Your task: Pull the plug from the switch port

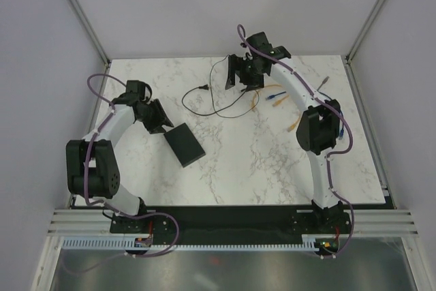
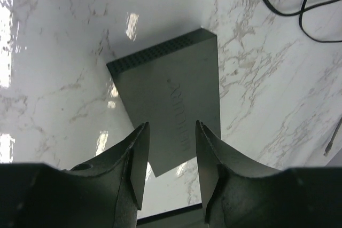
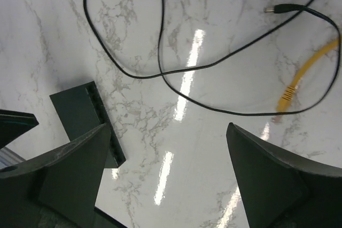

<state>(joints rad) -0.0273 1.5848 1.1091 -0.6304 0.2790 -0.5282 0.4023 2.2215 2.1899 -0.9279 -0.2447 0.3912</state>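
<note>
The switch is a flat matte-black box (image 1: 184,144) lying on the marble table left of centre. It also shows in the left wrist view (image 2: 171,100) and at the left of the right wrist view (image 3: 79,113). I see no cable in any of its visible edges. A thin black cord (image 1: 216,108) loops over the table, and its barrel plug (image 3: 280,9) lies free, apart from the box. My left gripper (image 1: 158,119) (image 2: 172,126) is open and empty, just above the box's far end. My right gripper (image 1: 244,76) (image 3: 168,129) is wide open and empty at the far middle, over the black cord.
A yellow cable with a clear connector (image 3: 288,93) lies right of the black cord. Yellow and blue cable ends (image 1: 274,95) and another yellow one (image 1: 293,126) lie near the right arm. Grey walls close in the table (image 1: 259,168) on three sides.
</note>
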